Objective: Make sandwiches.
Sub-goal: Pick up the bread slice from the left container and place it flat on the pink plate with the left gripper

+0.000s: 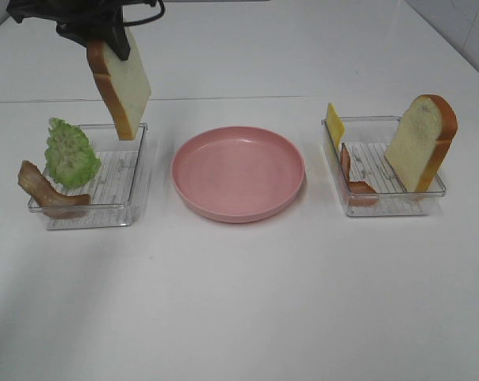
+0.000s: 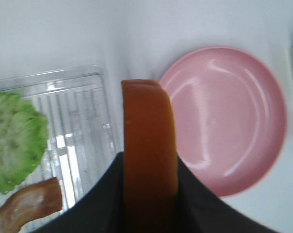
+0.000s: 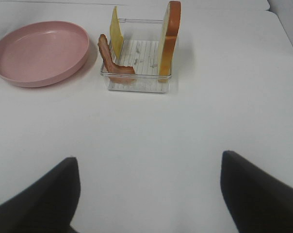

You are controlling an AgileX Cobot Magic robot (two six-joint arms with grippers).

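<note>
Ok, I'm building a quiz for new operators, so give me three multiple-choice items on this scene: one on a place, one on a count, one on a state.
1. Where is the cheese slice? A right tray; B pink plate; C left tray.
2. How many bread slices show? A one; B two; C four.
3. The left end effector is: A open and empty; B shut on bread; C resting on the plate.
Key: A, it leans against that tray's wall; B, one held slice, one standing slice in the right tray; B, it clamps the held slice in the air.
</note>
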